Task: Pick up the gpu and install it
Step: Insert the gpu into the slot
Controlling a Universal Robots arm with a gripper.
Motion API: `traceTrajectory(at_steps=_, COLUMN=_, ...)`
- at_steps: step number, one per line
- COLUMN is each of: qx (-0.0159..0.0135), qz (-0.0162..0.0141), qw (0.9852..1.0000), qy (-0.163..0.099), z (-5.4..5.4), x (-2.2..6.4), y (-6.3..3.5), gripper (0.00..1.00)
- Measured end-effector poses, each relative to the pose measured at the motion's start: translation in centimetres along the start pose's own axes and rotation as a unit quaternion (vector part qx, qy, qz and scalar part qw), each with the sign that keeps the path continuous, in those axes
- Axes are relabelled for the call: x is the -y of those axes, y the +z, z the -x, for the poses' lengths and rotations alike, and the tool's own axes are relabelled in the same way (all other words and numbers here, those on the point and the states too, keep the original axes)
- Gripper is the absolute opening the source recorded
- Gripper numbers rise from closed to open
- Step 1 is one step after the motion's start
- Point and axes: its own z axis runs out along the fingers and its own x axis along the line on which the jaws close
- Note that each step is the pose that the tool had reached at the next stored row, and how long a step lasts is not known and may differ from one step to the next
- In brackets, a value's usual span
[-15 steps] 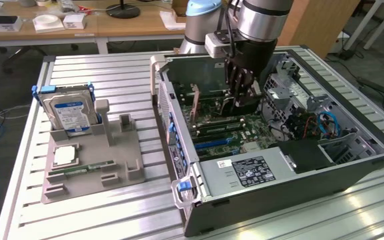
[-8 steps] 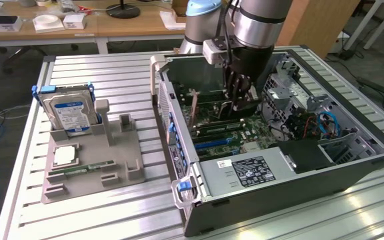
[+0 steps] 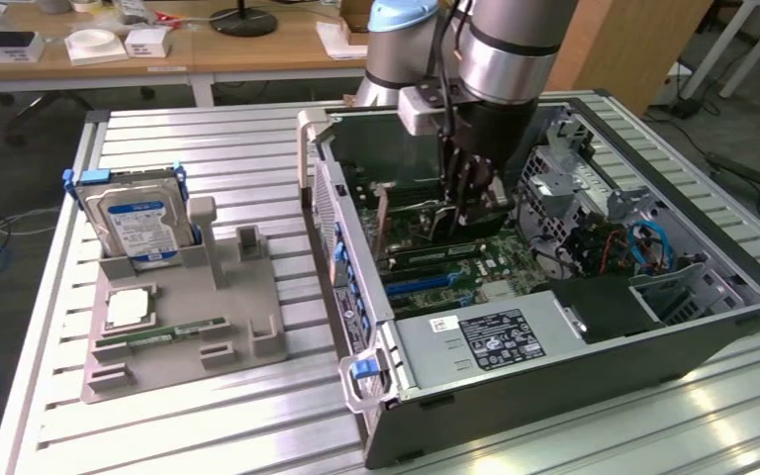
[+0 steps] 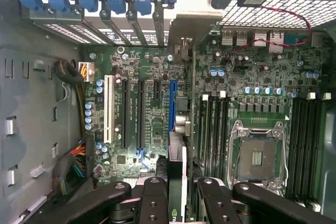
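My gripper [image 3: 470,203] reaches down inside the open computer case [image 3: 353,297], over the green motherboard [image 4: 152,77]. It is shut on the gpu [image 4: 177,169], a thin dark card seen edge-on between the two black fingers [image 4: 156,192]. The card hangs upright just above the board, close to the long blue expansion slot [image 4: 172,106]. Whether it touches the slot I cannot tell. In the exterior view the gpu [image 3: 423,226] shows as a dark strip below the fingers, near the case's rear wall.
A grey holder [image 3: 182,327] at the exterior view's left carries a blue-labelled hard drive [image 3: 142,223], a processor chip [image 3: 127,309] and a green memory stick [image 3: 155,336]. Inside the case are the power supply [image 3: 479,336], drive cage [image 3: 578,188], CPU socket [image 4: 257,156] and cables [image 4: 73,166].
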Motion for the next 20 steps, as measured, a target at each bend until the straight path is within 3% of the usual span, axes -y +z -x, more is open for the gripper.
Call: traceTrajectory(at_steps=20, qx=-0.0001, qz=-0.0003, qw=1.0, qy=0.0, z=-0.3, x=-0.56, y=1.36, gripper=0.27)
